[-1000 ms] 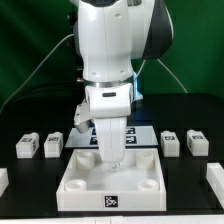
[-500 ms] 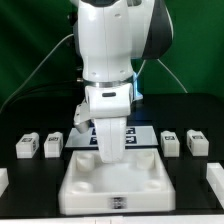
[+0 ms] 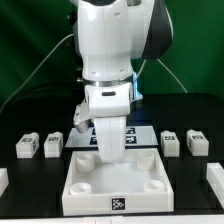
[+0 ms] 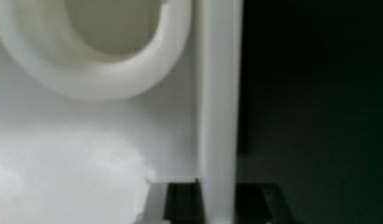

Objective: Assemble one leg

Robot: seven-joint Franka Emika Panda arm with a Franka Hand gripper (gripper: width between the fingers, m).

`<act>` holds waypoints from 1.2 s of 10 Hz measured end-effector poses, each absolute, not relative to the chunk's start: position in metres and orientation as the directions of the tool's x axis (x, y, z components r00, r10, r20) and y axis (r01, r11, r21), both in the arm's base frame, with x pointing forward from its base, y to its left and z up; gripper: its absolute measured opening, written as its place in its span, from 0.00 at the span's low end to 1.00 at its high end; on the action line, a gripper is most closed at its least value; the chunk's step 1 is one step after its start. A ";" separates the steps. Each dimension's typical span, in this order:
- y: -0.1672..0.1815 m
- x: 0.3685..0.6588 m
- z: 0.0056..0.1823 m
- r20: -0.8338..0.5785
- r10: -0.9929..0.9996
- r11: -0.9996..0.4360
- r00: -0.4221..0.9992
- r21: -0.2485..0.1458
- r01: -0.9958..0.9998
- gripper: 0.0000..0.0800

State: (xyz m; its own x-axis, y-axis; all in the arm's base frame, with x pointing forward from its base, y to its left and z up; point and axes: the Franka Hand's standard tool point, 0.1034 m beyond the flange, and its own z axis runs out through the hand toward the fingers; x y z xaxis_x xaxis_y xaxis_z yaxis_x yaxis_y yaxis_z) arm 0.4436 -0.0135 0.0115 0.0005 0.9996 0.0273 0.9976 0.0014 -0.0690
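Four small white legs with tag marks stand on the black table: two at the exterior view's left [image 3: 27,146] [image 3: 54,144] and two at its right [image 3: 170,142] [image 3: 197,143]. My gripper [image 3: 110,153] is far from all of them, lowered onto the back wall of the large white square tray-like piece [image 3: 116,190]. In the wrist view the gripper [image 4: 214,202] has a dark finger [image 4: 172,203] on each side of the tray's thin upright wall [image 4: 216,90], pressed against it. A round corner socket [image 4: 103,50] shows beside the wall.
The marker board [image 3: 145,136] lies behind the tray, partly hidden by the arm. White parts poke in at the exterior view's left edge [image 3: 3,181] and right edge [image 3: 215,177]. A green backdrop stands behind the table.
The tray-like piece has shifted slightly toward the camera and to the exterior view's right over the first half second, then held still. The legs have not moved.
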 end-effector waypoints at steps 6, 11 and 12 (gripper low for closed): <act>-0.002 0.456 0.016 0.029 0.999 -0.024 0.025 -0.053 0.998 0.08; 0.043 0.495 0.017 0.062 0.998 -0.028 0.030 -0.028 0.999 0.08; 0.051 0.496 0.015 0.067 0.997 -0.025 0.028 -0.044 0.999 0.08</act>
